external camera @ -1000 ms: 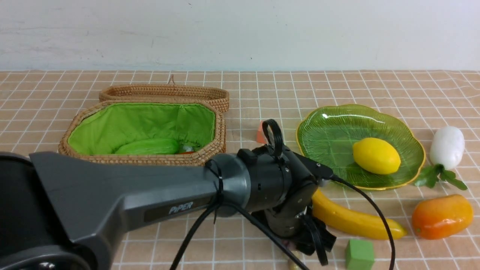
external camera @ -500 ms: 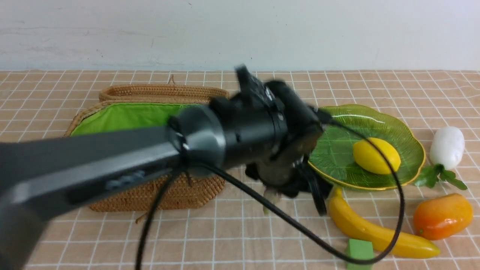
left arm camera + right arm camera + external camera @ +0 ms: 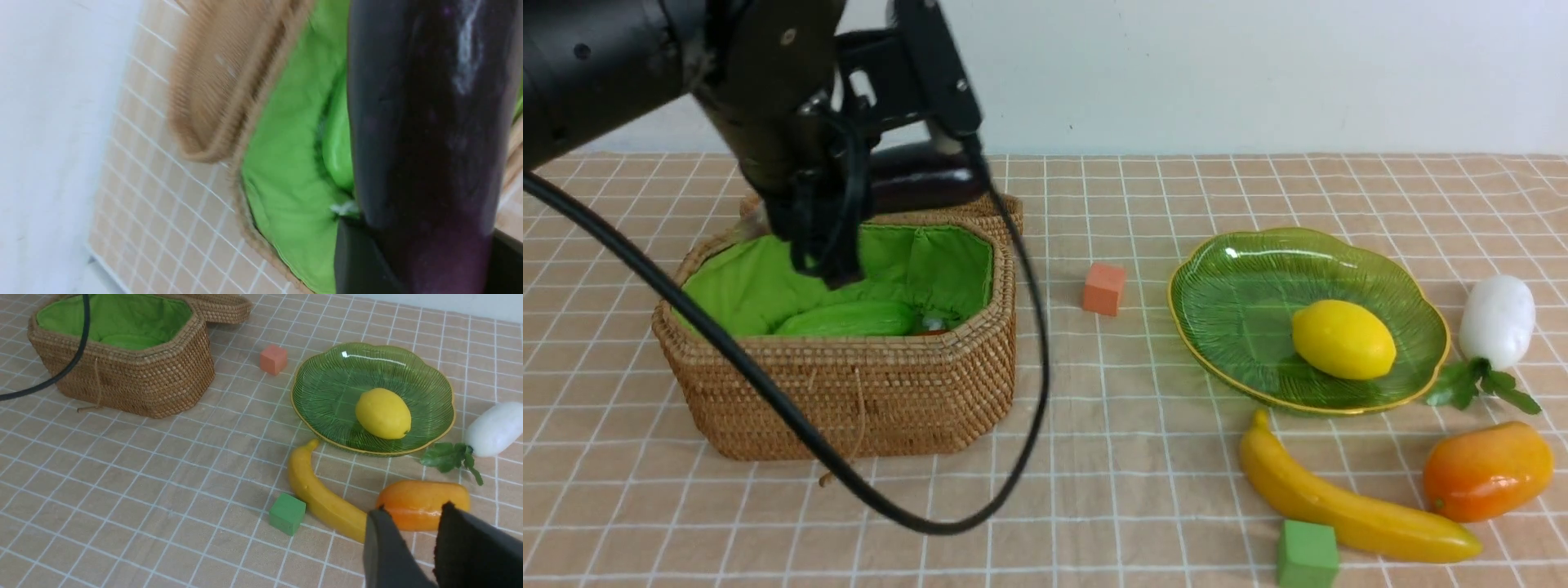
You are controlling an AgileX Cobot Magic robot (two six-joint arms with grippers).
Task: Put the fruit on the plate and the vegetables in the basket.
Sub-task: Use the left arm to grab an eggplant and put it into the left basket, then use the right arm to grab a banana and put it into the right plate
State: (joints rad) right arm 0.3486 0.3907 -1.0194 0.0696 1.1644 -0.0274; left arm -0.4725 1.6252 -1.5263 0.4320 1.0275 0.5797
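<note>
Front view, left pincer (image 3: 870, 184): closed on the dark purple eggplant (image 3: 927, 181) and holding it roughly level in the air over the back of the basket (image 3: 849, 392). It is clear of the lining, so a release would probably drop it inside.
Front view, basket: open, with its lid (image 3: 980, 208) folded back behind. The green gourd (image 3: 849, 320) lies within. An orange sliver beside it may be the carrot, though too little shows to be sure.
Front view, plate (image 3: 1258, 269): carries the lemon (image 3: 1343, 339) alone. The banana (image 3: 1339, 502) and the mango (image 3: 1486, 472) lie on the surface (image 3: 1094, 457) just in front of it, on the right arm's side.
Front view, radish (image 3: 1496, 320): on the surface just beside the plate's right edge, well apart from the basket where it belongs.
Front view, cubes: the orange cube (image 3: 1103, 288) sits between basket and plate, and the green cube (image 3: 1307, 555) sits close against the banana. Neither is part of the sorting.
Left wrist view, eggplant (image 3: 425, 122): runs the length of the picture, clamped near one end by the left pincer (image 3: 429, 265). The green lining below is blurred.
Right wrist view, right pincer (image 3: 423, 539): jaws parted a little with nothing between them. It is poised high above the table, so it is judged ready for the next fruit.
</note>
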